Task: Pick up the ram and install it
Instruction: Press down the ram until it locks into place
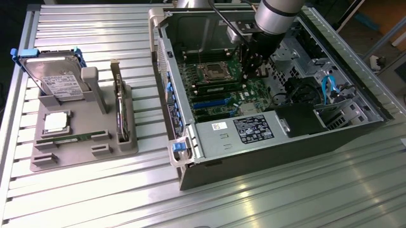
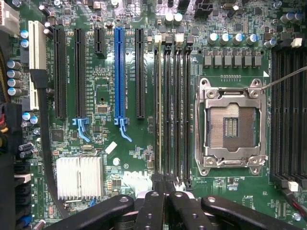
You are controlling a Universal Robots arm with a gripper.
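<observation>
Hand: the hand (image 2: 166, 195) is clenched, fingers drawn together, with nothing visibly clamped between them. It hangs inside the open computer case (image 1: 190, 156), low over the motherboard (image 2: 96, 86).
Location of ram: the ram (image 2: 159, 110) stands on edge in the memory slot nearest the black expansion slots, beside three empty memory slots (image 2: 176, 110). The fingertips sit at one end of it; contact cannot be confirmed.
Step in hand, as judged: seating the stick in its slot.
Good practice: press straight down along the slot line, without twisting. The board must stay upright, not leaning toward the empty neighbour. Load both ends evenly so neither rides high. The end clips (image 2: 158, 38) should be seen closing.
Risk: a push off the stick's edge would land on the CPU socket (image 2: 231, 125) side or bend the board.
Appearance of ram: seen edge-on, a long, very thin pale-green line running the slot's length; chips not discernible.
Worktop: a ribbed metal worktop (image 1: 285, 199) carries the case.
</observation>
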